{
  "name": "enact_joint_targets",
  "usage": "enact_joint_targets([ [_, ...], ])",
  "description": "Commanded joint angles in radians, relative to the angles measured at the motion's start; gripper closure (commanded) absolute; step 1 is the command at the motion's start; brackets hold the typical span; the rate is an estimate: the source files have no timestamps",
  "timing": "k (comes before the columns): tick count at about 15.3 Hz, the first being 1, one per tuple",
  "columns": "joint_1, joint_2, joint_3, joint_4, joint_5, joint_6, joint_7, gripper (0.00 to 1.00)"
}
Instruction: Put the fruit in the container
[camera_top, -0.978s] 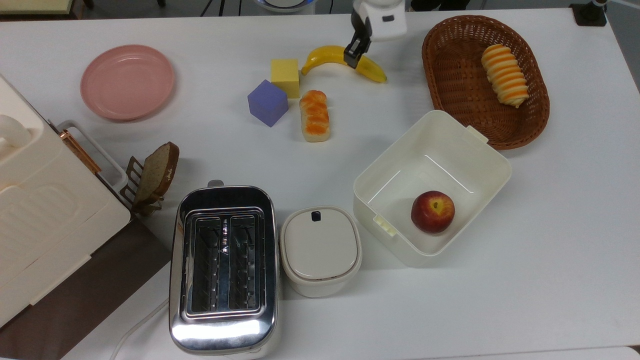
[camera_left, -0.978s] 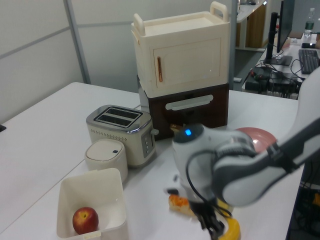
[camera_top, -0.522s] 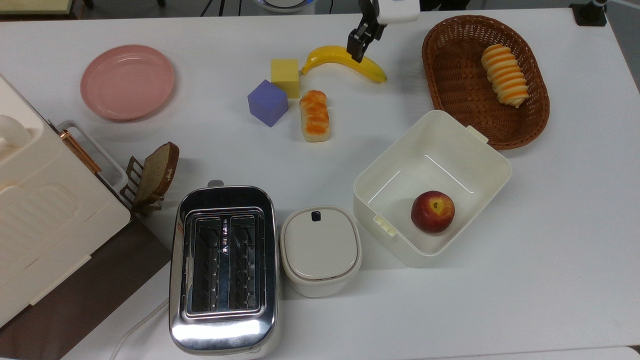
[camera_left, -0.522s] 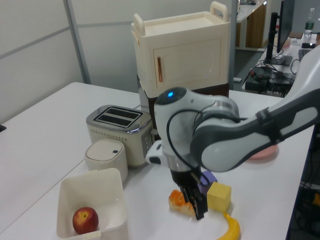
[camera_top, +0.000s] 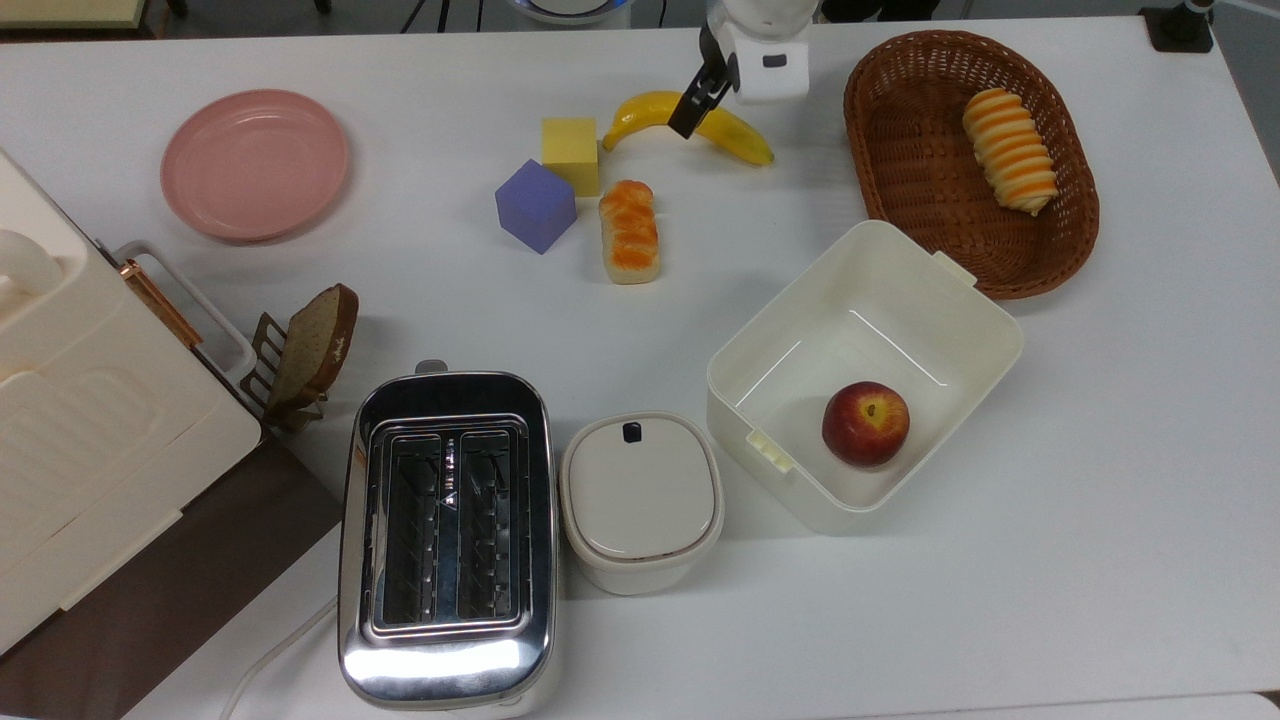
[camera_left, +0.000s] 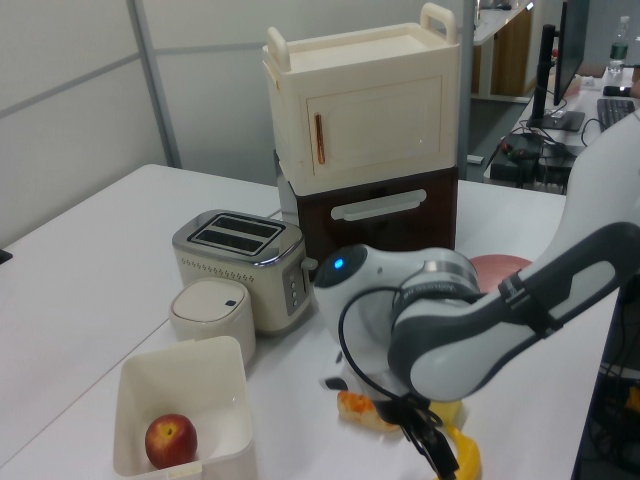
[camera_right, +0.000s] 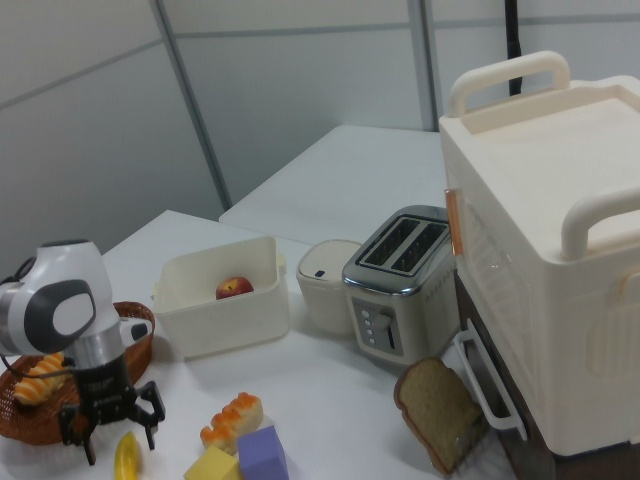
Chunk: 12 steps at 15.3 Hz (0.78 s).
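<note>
One banana (camera_top: 735, 131) on the table (camera_top: 1100, 520), lying flat at the far edge in the top view. Its long axis runs left-right there, tilted: stem end points to the top view's left toward the yellow block (camera_top: 570, 155), other end points right and slightly nearer, toward the basket (camera_top: 905, 190). Curve bulges to the far side.

My gripper (camera_top: 695, 103) sits over the banana's middle in the top view. In the right view my fingers (camera_right: 152, 400) are spread apart, one each side above the banana (camera_right: 126, 458), which shows there as a short yellow piece end-on. I'm not pinching anything. In the left view the gripper (camera_left: 425, 440) is low by the banana (camera_left: 465, 458) at the bottom edge; whether I touch it, can't tell.

The tub (camera_top: 985, 325) is well apart from the banana, nearer and to the top view's right, with an apple (camera_top: 866, 423) inside. Basket just beyond the tub holds a striped roll (camera_top: 1010, 150). Another roll (camera_top: 629, 231) lies near the banana, beside the purple block (camera_top: 536, 205). Toaster (camera_top: 447, 535) and lidded pot (camera_top: 641, 500) sit at the near side, left of the tub.
</note>
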Motion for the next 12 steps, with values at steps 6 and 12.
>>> enact_joint_targets([
  [6,0.052,0.048,0.001,-0.041,-0.022,0.013,0.034,0.23],
  [12,0.049,0.082,0.001,-0.035,-0.059,0.073,0.071,0.56],
])
